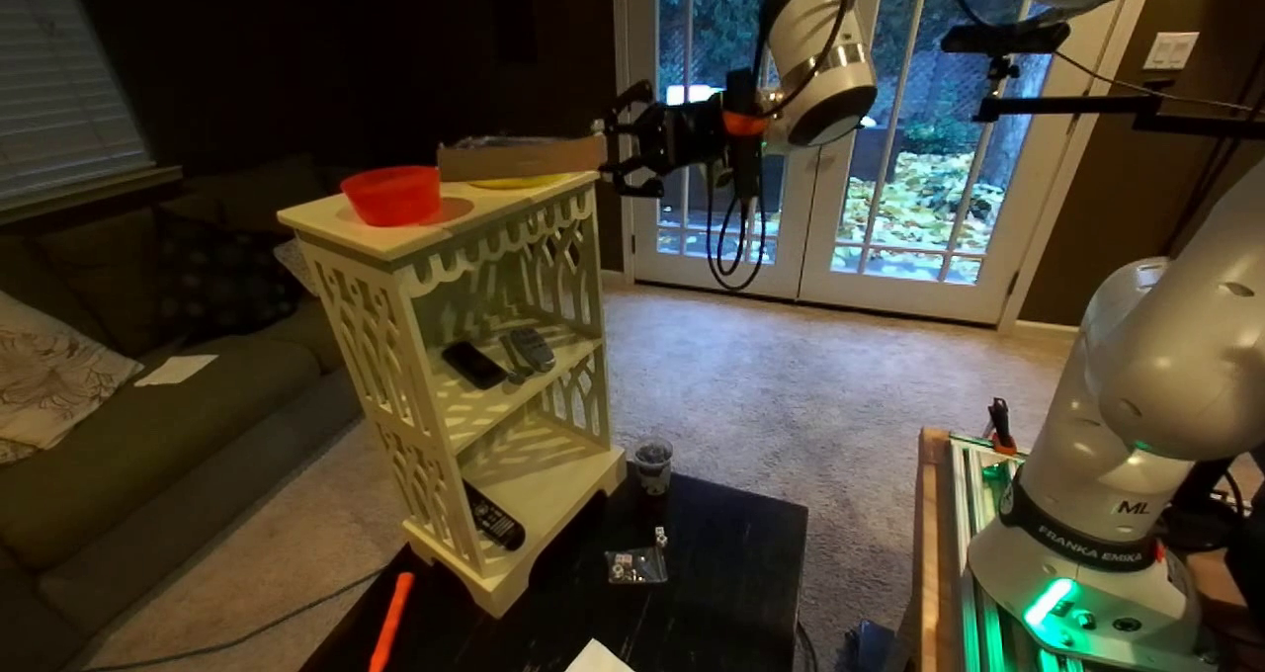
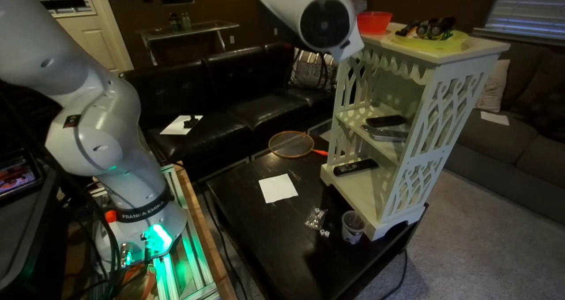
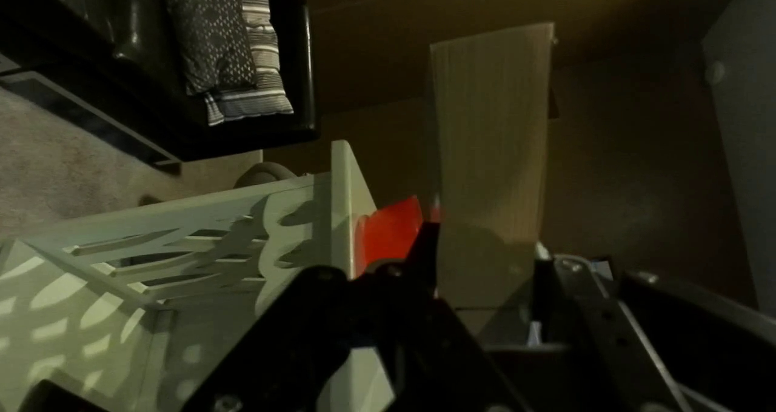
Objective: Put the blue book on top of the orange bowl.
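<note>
The arm [image 2: 92, 128] rises steeply, folds over high up and stretches across to the pale cabinet [image 1: 544, 445], where its wrist ends in a claw [image 1: 608, 150] turned sideways, about level, beside the cabinet top. The black counter [image 2: 273, 220] bears the cabinet, which is open-fronted and holds things on every level. A white sheet [image 2: 278, 188] lies flat on the counter. A yellow plate [image 2: 428, 47] sits at one end of the cabinet top and carries a heap of dark objects [image 2: 435, 28] that I cannot identify. The blue book [image 1: 524, 160] is in the claw's grip, clamped at one end and held roughly flat in the air, its pale edge showing. In an exterior view it partly covers the plate, with its free end right by the orange bowl [image 1: 395, 198]; whether book and bowl touch, I cannot tell. The bowl sits upright toward the other end of the cabinet top, red-orange and plain; its inside cannot be made out. On the bottom level lies a black remote [image 2: 355, 166]. A clear cup [image 2: 353, 227] stands upright on the counter close to the cabinet's foot, with something dark inside. On the middle level lie a grey handset [image 1: 532, 349] and a black device [image 1: 474, 364], side by side. A see-through bag [image 2: 316, 217] lies on the counter near the cup, small light pieces [image 1: 621, 563] inside it, and tiny cubes [image 2: 322, 232] rest just beside it.
</note>
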Controlling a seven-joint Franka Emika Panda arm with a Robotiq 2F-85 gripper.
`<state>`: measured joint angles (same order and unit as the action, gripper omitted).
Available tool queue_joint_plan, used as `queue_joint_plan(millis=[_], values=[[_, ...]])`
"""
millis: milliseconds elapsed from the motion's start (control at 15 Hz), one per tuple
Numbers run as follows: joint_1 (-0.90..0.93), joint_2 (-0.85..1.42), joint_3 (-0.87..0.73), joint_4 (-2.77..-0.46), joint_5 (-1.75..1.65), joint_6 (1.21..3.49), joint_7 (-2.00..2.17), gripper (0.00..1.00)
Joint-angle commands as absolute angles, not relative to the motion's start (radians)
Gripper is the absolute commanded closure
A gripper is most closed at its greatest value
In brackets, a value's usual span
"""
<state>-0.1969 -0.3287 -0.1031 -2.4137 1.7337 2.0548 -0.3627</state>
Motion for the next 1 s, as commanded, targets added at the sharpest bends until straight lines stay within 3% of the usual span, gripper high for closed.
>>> queue_joint_plan(millis=[0,400,600,667,800,867,933], values=[[-0.175,-0.381,-0.04,-2.348,1.758,2.233,-0.23,0.92],[-0.087,-0.418,0.086,-2.314,1.955,2.505,-0.251,0.92],[-0.049,-0.416,0.116,-2.324,2.044,2.525,-0.25,0.92],[-0.062,-0.399,0.107,-2.314,1.988,2.527,-0.244,0.67],[-0.048,-0.399,0.116,-2.319,2.0,2.526,-0.243,0.67],[-0.047,-0.399,0.116,-2.321,2.002,2.526,-0.243,0.92],[-0.05,-0.394,0.129,-2.314,2.064,2.554,-0.295,0.92]])
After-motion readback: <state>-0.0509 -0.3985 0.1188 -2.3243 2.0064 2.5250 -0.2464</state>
